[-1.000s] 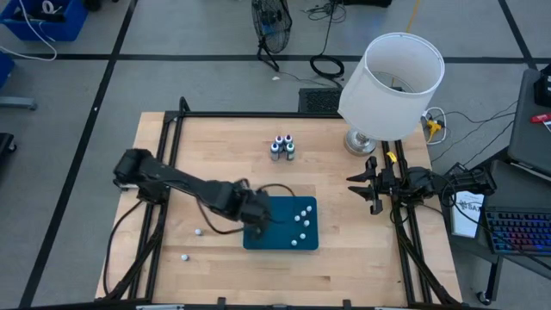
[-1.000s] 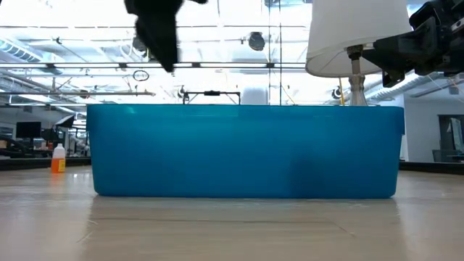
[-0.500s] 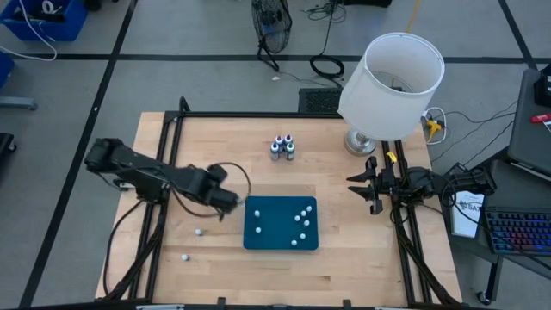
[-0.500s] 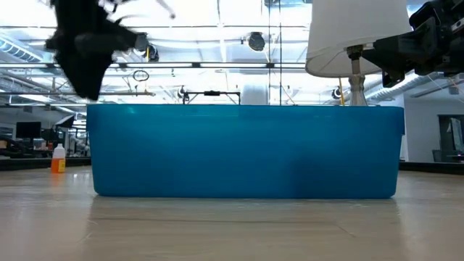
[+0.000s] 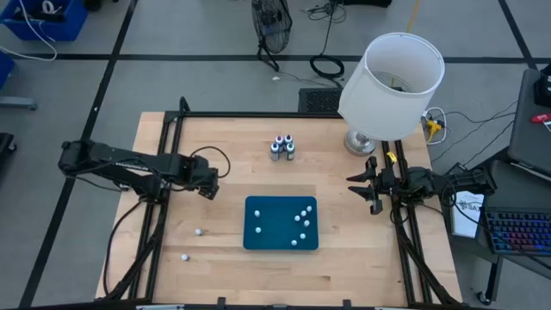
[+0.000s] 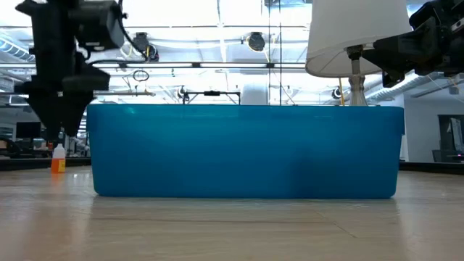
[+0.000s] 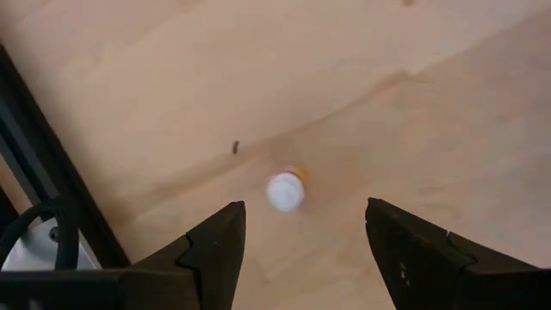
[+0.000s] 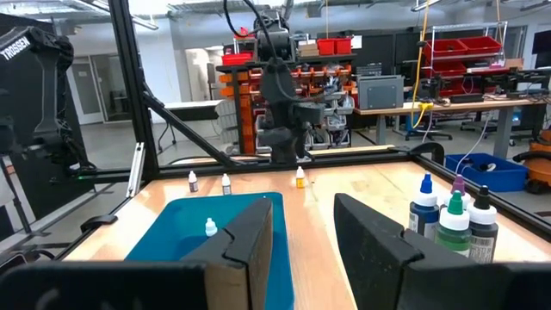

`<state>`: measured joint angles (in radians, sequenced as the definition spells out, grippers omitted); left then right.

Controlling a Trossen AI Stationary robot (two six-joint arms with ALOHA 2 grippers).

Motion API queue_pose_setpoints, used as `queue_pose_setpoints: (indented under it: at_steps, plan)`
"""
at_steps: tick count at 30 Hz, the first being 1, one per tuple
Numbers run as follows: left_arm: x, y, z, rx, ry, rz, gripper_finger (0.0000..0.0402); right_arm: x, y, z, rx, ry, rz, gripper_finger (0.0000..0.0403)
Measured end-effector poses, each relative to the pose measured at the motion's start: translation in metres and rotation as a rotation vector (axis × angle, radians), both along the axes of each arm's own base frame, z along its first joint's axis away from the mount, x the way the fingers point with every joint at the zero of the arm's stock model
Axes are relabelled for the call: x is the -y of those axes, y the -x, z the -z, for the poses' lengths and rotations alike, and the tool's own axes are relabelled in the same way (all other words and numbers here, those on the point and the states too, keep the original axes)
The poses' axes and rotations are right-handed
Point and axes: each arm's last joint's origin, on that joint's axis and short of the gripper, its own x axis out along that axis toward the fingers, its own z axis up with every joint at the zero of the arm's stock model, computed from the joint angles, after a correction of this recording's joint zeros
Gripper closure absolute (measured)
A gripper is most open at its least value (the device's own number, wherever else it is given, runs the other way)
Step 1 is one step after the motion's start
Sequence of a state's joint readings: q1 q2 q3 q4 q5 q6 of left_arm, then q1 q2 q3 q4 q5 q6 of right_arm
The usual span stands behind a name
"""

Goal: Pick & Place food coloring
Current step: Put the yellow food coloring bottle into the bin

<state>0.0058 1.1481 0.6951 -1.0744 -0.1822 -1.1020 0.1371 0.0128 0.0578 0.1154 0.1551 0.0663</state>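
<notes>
Pulled back from the teal tray [image 5: 281,224], the left claw [image 5: 207,182] hangs open and empty above a small bottle [image 7: 285,190] on the desk [image 5: 336,189], while the right claw [image 5: 359,190] waits, parted, holding nothing.

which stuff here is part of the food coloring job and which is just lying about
Job:
- small bottles in the tray
- loose small bottles on the table
- teal tray
- left gripper, open above one bottle

Lying about:
- lamp
- cluster of bigger bottles
</notes>
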Motion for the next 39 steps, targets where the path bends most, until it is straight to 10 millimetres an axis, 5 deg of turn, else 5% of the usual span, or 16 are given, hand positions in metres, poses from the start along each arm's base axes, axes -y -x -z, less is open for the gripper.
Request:
queue_pose_setpoints:
  at_steps: [18,39]
  plan:
    - [-0.007,0.009,0.037,0.017,0.053,-0.043,0.016,0.0,0.0,0.0,0.0,0.0,0.0,0.0289]
    - [-0.007,0.006,0.037,0.05,0.052,-0.005,0.016,0.0,0.0,0.0,0.0,0.0,0.0,0.0289]
